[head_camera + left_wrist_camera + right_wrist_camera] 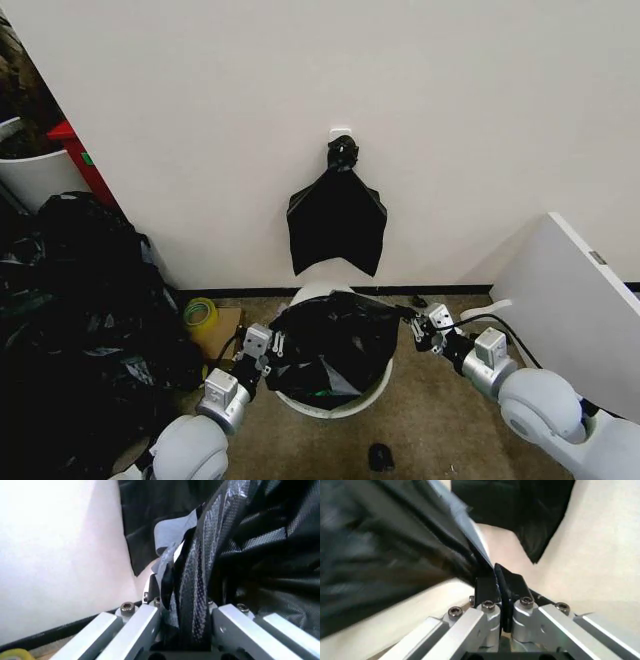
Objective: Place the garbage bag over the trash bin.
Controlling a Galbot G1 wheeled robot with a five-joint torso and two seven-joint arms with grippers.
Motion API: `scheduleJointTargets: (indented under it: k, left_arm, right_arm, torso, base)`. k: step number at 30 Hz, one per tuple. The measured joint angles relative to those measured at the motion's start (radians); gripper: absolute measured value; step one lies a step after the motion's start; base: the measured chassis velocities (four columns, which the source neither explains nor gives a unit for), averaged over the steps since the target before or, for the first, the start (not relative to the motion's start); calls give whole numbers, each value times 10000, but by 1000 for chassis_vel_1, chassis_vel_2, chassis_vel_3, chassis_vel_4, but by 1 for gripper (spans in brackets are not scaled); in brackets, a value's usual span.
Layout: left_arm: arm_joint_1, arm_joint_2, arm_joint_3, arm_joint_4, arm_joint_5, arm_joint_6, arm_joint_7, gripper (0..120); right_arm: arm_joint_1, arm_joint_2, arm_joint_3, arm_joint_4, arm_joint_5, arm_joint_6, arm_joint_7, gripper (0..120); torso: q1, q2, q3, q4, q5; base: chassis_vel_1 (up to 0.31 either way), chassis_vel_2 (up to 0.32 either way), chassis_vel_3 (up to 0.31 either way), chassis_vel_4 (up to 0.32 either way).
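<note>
Both fingers pinch the bag [330,345] hem, left gripper [272,345] and right gripper [418,328], over the bin [335,405] (flimsy, slippery film; hold edges).

Thin black plastic, glossy and crinkled: bag [335,345], with a fine dotted texture up close [200,588]. Smooth cream-white plastic with a soft sheen: bin [345,408]. Brushed silver metal with small hex-head screws: left gripper [272,345] and right gripper [415,328], each pinched on bag film. Matt white, smooth: wall [200,120]. Dull brownish, slightly rough: floor [440,430]. Glossy yellow: tape roll [200,313] at the wall's foot.
</note>
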Motion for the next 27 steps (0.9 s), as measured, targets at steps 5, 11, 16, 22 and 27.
scheduleJointTargets:
  k: [5, 11, 16, 22, 27]
  left_arm:
    - [-107, -106, -112, -123, -829, 174, -251, 0]
    - [-29, -127, -130, -142, -1108, 315, -271, 0]
    - [112, -220, -322, -142, -1344, 454, -394, 0]
    - [253, -368, -563, -143, -1520, 601, -558, 0]
    - [570, -626, -671, -149, -1568, 688, -802, 0]
  right_arm:
    - [-57, 143, -46, 63, 68, 120, -143, 0]
    - [-168, 624, 213, 190, 761, 161, 280, 13]
    - [-215, 718, 431, 227, 1356, 184, 253, 30]
    - [-341, 784, 748, 313, 1847, 221, 157, 53]
    - [-485, 931, 1173, 638, 2511, -98, 411, 70]
  torso:
    - [0, 0, 0, 0, 0]
    - [0, 0, 0, -1, 1]
    - [0, 0, 0, 2, 1]
    - [0, 0, 0, 1, 0]
    - [0, 0, 0, -2, 1]
  base:
    - [0, 0, 0, 0]
    - [0, 0, 0, 0]
    - [0, 0, 0, 0]
    - [0, 0, 0, 0]
    - [0, 0, 0, 0]
